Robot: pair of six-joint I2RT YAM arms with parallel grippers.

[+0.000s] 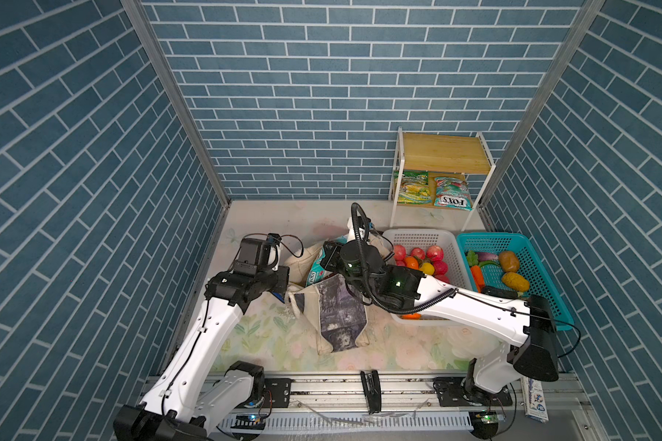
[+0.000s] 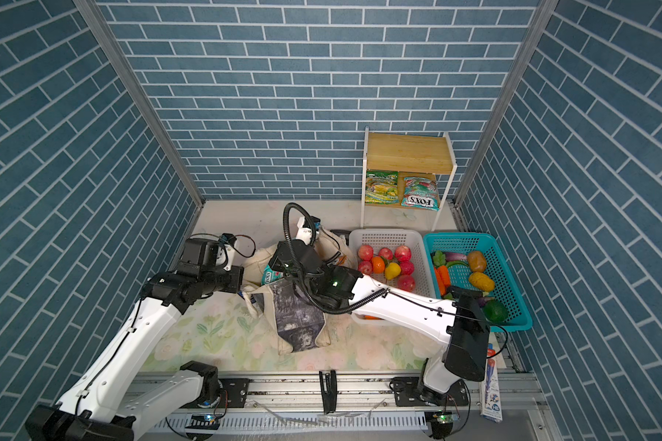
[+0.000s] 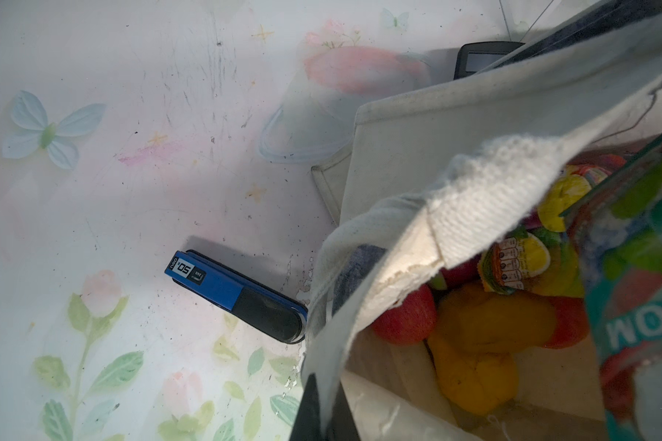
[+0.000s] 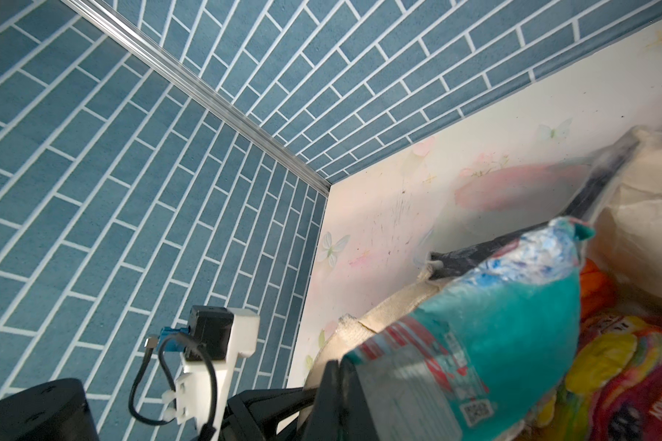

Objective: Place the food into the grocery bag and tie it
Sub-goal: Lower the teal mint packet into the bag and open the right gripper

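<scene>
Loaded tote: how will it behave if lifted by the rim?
Likely floppy: the canvas tote slumps on the table and its rim folds over. Probably bottom-heavy, with fruit piled inside. Lifted from one side, it may tilt and spill.

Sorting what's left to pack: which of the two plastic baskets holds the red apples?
The white basket, next to the tote; its apples sit with an orange. The teal basket, farther right, holds a carrot and potato instead.
</scene>
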